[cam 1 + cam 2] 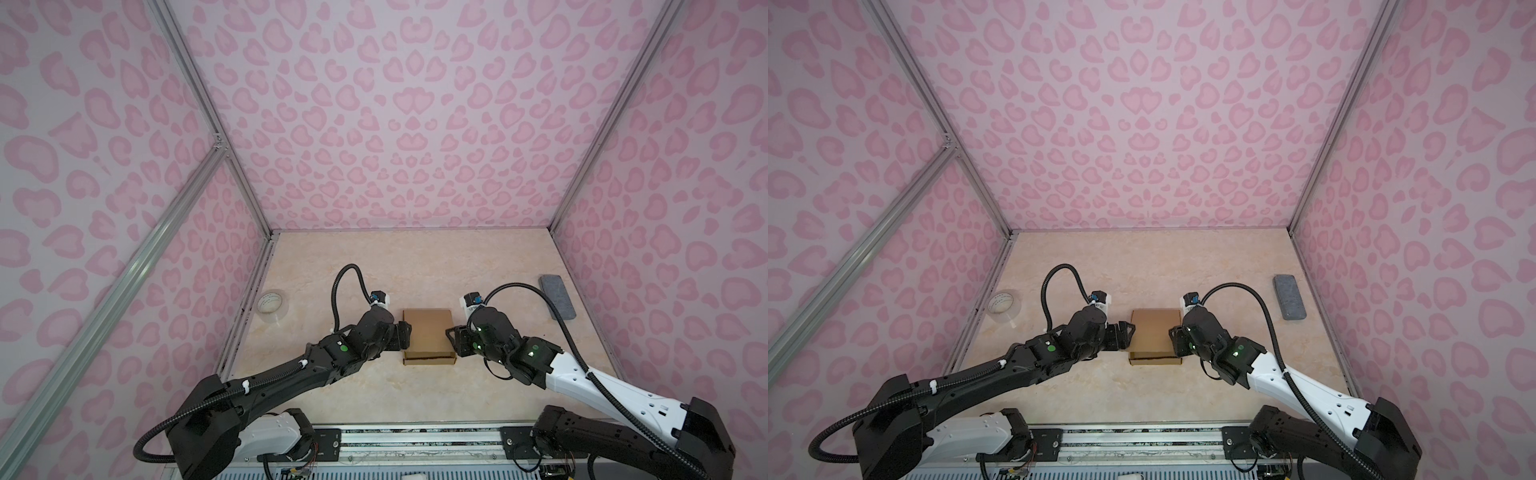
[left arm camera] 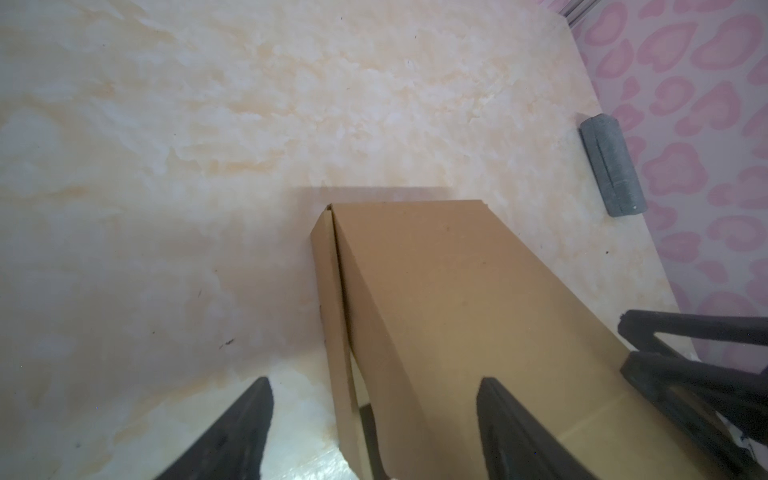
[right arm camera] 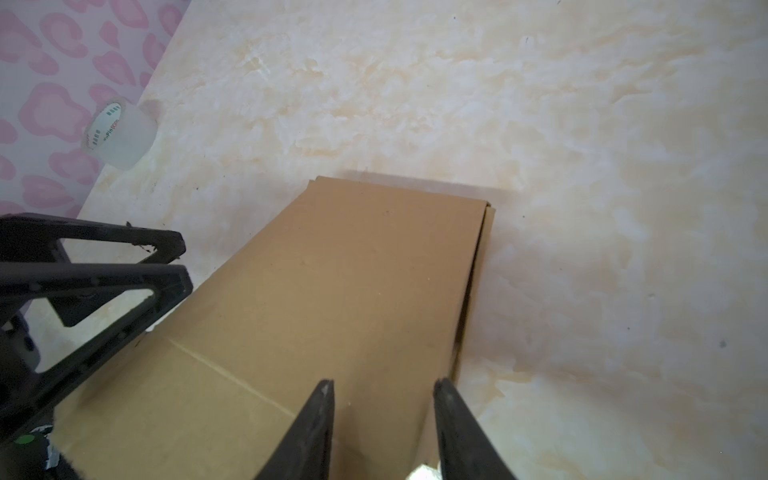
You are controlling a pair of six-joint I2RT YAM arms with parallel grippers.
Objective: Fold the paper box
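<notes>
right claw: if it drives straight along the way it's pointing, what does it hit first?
Most likely the paper box. The right claw, jaws apart, points down at the box's top panel near its right edge. Depth is unclear, so it may be almost touching.

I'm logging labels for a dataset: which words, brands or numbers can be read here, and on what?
Red lettering and green marks on the tape roll core: too blurred to read.
No print seen on the paper box or the grey block.
</notes>
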